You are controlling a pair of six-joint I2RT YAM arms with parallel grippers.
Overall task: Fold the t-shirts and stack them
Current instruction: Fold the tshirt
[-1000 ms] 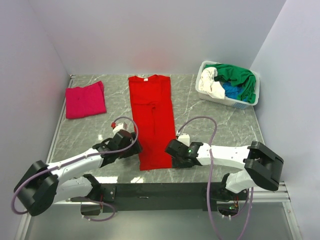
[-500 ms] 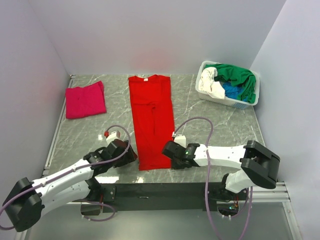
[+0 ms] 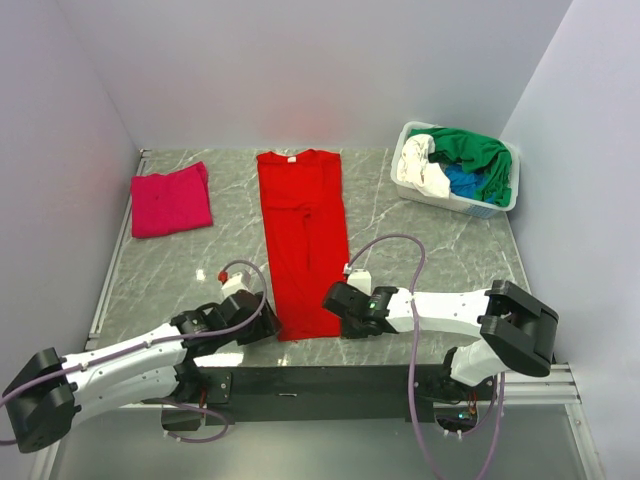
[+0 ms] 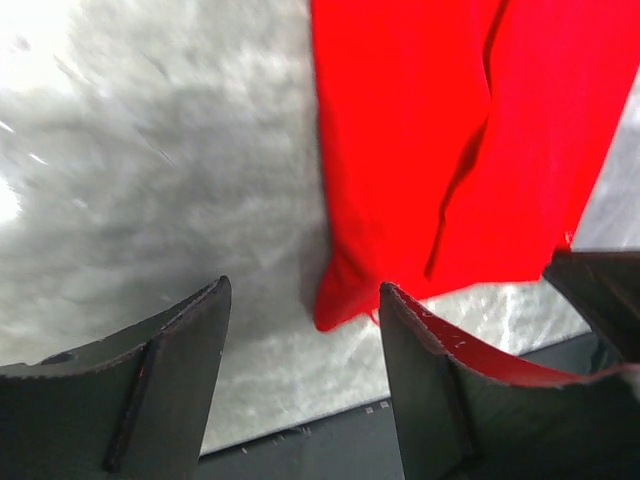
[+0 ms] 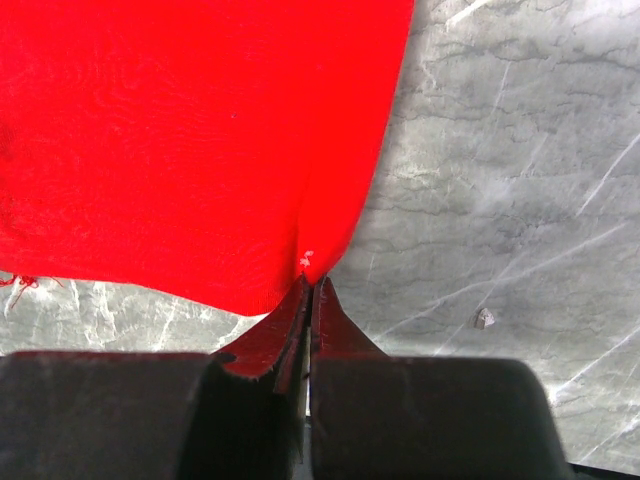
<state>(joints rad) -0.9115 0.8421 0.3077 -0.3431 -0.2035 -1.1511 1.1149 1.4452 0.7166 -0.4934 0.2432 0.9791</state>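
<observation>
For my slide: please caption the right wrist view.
Right fingers shut on the hem corner of the red t-shirt, flat on the grey marble table.

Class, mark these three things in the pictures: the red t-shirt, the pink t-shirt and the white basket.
red t-shirt [image 3: 305, 240], top view, middle of the spread cloth.
pink t-shirt [image 3: 170, 203], top view, centre of the folded shirt.
white basket [image 3: 470, 207], top view, its near outer wall.

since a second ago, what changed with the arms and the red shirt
The right gripper edged left and shut on the near right corner of the red t-shirt. The left gripper drew back to its near left corner, jaws open. Unmoved: pink t-shirt and basket.
</observation>
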